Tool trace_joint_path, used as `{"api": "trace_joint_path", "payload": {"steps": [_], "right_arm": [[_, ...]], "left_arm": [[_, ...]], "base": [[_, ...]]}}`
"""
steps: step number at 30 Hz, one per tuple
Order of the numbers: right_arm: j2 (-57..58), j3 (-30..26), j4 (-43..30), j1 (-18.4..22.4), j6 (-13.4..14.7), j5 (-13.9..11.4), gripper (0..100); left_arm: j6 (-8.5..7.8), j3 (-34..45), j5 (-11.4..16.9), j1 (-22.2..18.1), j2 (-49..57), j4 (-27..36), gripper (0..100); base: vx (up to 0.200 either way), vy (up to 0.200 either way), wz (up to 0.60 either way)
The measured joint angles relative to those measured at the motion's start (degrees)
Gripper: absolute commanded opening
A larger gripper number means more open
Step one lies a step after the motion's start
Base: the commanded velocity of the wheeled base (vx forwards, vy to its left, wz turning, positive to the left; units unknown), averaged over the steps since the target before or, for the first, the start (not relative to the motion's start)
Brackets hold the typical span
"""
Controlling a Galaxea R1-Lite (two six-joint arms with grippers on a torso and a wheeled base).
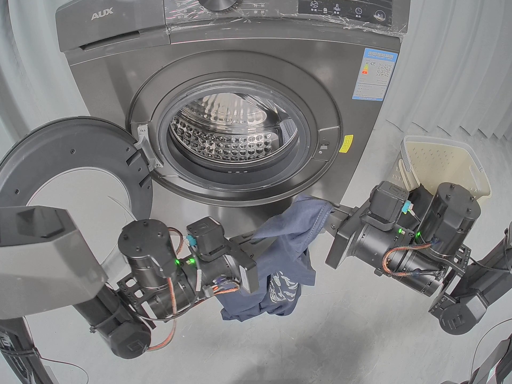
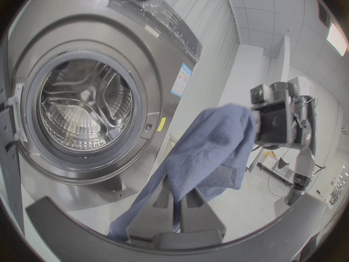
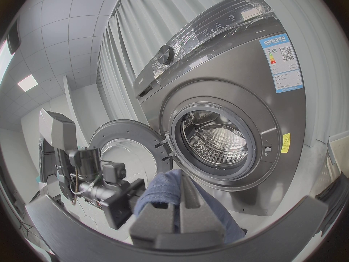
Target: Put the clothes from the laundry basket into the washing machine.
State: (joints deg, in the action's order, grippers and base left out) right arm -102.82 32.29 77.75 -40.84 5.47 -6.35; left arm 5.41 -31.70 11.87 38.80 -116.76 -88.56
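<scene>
The grey washer (image 1: 240, 54) stands straight ahead on the floor. Its round door (image 1: 69, 145) is swung fully open to the left, and the steel drum (image 1: 229, 124) shows bare perforated metal inside. A cream basket (image 1: 442, 161) sits on the floor just right of the washer, partly hidden behind the right arm. A dark blue shirt (image 1: 288, 252) hangs in the air below the washer's opening, stretched between the two arms, with its loose end drooping toward the floor. The left pincer (image 2: 177, 201) is clamped on the shirt's upper left part, with cloth pinched between its fingers. The right pincer (image 3: 176, 204) is closed on the shirt's upper edge, nearest the washer front.
</scene>
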Motion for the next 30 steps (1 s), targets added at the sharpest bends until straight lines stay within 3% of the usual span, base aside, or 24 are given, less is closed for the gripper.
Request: {"api": "trace_joint_path", "payload": {"steps": [2,3,8,11,17,20,24,30], "right_arm": [[0.17,-0.62,-0.02,-0.01,0.11,-0.02,0],[0.28,-0.99,-0.02,-0.01,0.18,-0.05,100],[1.05,-3.57,0.20,-0.15,0.33,-0.38,100],[1.99,-6.08,0.15,-0.45,0.40,-0.67,100],[3.43,-12.86,-0.10,0.11,0.10,-1.69,100],[3.18,-15.81,-0.13,0.74,-0.12,-1.90,100],[1.66,-16.86,-0.02,1.26,-0.23,-1.90,100],[-2.50,-15.59,0.06,1.87,-0.28,-1.88,100]], "left_arm": [[-0.40,2.35,1.17,-0.27,2.95,0.10,0],[-0.55,3.58,1.91,-0.41,4.41,0.16,0],[-0.99,10.28,6.86,-1.87,12.80,0.16,0],[-0.44,12.61,8.57,-3.17,17.26,-0.09,0],[3.47,13.79,9.41,-4.44,22.94,-0.15,0],[4.68,12.74,9.50,-4.71,24.81,-0.17,0],[5.58,11.00,9.47,-4.88,26.49,-0.15,0],[8.37,9.35,9.55,-4.96,28.94,-0.11,0]], "base": [[0.000,0.000,0.00],[0.000,0.000,0.00],[0.000,0.000,0.00],[0.000,0.000,0.00],[0.000,0.000,0.00],[0.000,0.000,0.00],[0.000,0.000,0.00],[0.000,0.000,0.00]]}}
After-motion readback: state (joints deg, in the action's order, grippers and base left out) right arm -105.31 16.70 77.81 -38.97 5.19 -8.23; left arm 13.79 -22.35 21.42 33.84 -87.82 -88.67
